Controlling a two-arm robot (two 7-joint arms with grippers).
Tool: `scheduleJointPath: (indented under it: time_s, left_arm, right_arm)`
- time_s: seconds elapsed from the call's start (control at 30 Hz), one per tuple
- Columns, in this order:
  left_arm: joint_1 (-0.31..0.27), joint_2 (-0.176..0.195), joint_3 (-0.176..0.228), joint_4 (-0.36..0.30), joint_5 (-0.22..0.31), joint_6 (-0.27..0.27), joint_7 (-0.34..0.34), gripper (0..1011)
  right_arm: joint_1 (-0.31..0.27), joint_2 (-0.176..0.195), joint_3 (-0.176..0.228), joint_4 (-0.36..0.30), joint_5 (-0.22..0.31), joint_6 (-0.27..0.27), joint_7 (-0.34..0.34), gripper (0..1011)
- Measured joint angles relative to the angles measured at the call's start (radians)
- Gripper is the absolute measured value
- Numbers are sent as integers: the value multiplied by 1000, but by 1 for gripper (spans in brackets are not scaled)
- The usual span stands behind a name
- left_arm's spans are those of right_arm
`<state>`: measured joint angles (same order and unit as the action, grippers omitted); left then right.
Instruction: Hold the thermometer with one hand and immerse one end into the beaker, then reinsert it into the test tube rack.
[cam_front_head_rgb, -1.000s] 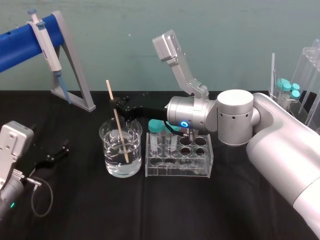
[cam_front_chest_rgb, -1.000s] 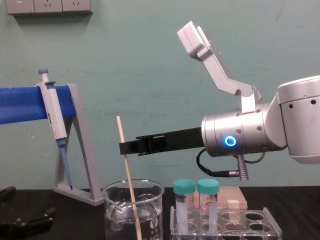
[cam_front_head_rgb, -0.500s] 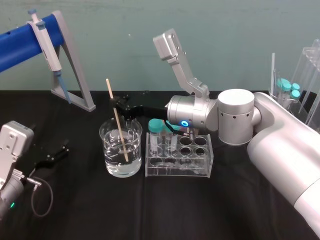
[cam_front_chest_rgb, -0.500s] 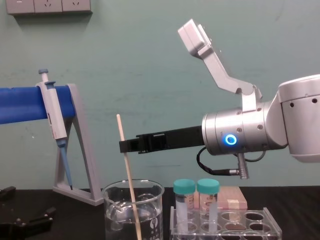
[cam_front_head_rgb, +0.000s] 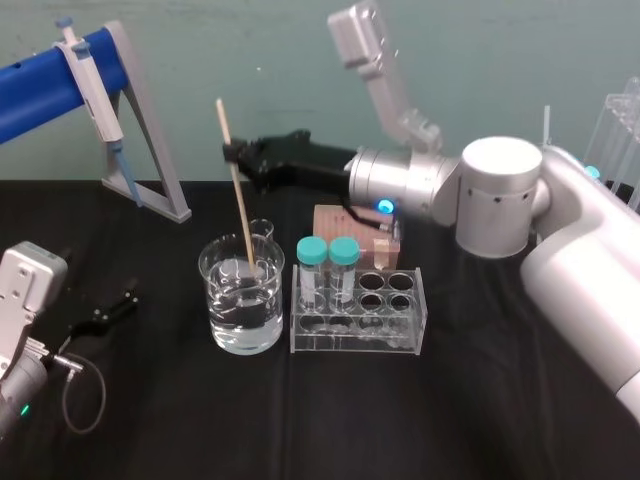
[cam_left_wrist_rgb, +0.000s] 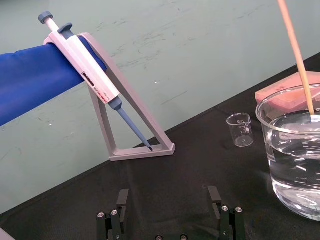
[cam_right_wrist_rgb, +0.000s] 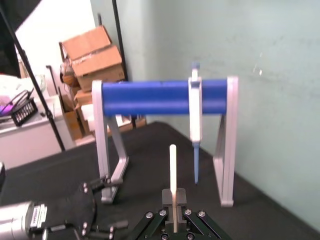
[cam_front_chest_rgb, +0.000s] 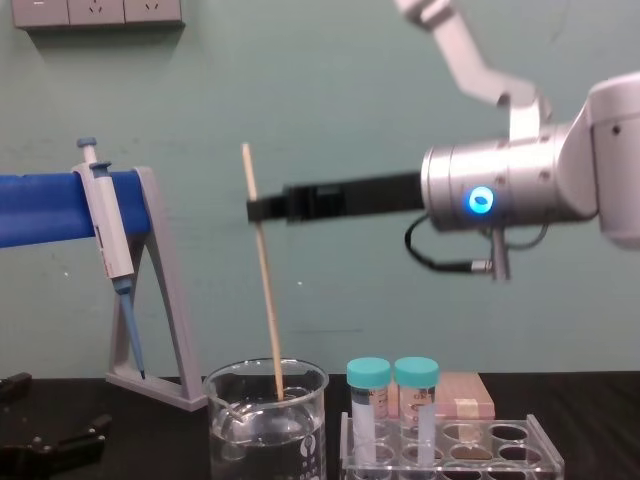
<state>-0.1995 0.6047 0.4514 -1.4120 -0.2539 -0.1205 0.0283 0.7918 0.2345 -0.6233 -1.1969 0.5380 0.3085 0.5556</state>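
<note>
The thermometer (cam_front_head_rgb: 234, 185) is a thin tan rod, nearly upright, held near its upper part by my right gripper (cam_front_head_rgb: 232, 156), which is shut on it. Its lower end reaches into the mouth of the beaker (cam_front_head_rgb: 242, 305), about at the water surface. From the side the thermometer (cam_front_chest_rgb: 263, 280) rises well above the beaker (cam_front_chest_rgb: 265, 425), pinched by the right gripper (cam_front_chest_rgb: 256, 208). The test tube rack (cam_front_head_rgb: 400, 325) stands just right of the beaker. My left gripper (cam_left_wrist_rgb: 169, 200) is held open above the table at the left, with the beaker (cam_left_wrist_rgb: 295, 165) beyond it.
A grey pipette stand (cam_front_head_rgb: 150, 150) with a blue bar and a hanging pipette (cam_front_head_rgb: 92, 85) stands at the back left. Two teal-capped vials (cam_front_head_rgb: 328, 255) sit in the rack. A pink box (cam_front_head_rgb: 345, 225) lies behind it and a tiny glass beaker (cam_left_wrist_rgb: 240, 130) behind the big one.
My right arm has risen, lifting the thermometer straight up. Its lower end has come from deep in the water to about the surface.
</note>
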Motion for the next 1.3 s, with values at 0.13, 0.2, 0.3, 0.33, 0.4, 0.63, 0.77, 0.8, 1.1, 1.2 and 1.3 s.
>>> scheduleJointPath:
  time_s: [0.13, 0.2, 0.3, 0.33, 0.4, 0.63, 0.77, 0.8, 1.1, 1.2, 1.3]
  left_arm:
    - [0, 0, 0, 0, 0, 0, 0, 1004]
    - [0, 0, 0, 0, 0, 0, 0, 1004]
    - [0, 0, 0, 0, 0, 0, 0, 1004]
    - [0, 0, 0, 0, 0, 0, 0, 1004]
    - [0, 0, 0, 0, 0, 0, 0, 1004]
    - [0, 0, 0, 0, 0, 0, 0, 1004]
    - [0, 0, 0, 0, 0, 0, 0, 1004]
    - [0, 0, 0, 0, 0, 0, 0, 1004]
    - [0, 0, 0, 0, 0, 0, 0, 1004]
    - [0, 0, 0, 0, 0, 0, 0, 1004]
    - [0, 0, 0, 0, 0, 0, 0, 1003]
  right_arm:
    - [2, 15, 22, -42, 18, 0, -12, 41]
    - [2, 23, 37, -65, 35, 0, -20, 41]
    - [2, 37, 60, -98, 58, 1, -31, 41]
    - [1, 41, 64, -106, 62, 2, -34, 41]
    - [-2, 57, 80, -134, 78, 6, -44, 41]
    - [-7, 136, 107, -205, 103, 43, -59, 41]
    - [-6, 200, 115, -236, 113, 67, -51, 41]
    - [-6, 211, 117, -239, 115, 70, -49, 41]
    - [-18, 306, 138, -273, 131, 91, -56, 41]
    - [-39, 334, 145, -288, 136, 95, -75, 41]
    - [-79, 361, 151, -305, 130, 81, -103, 41]
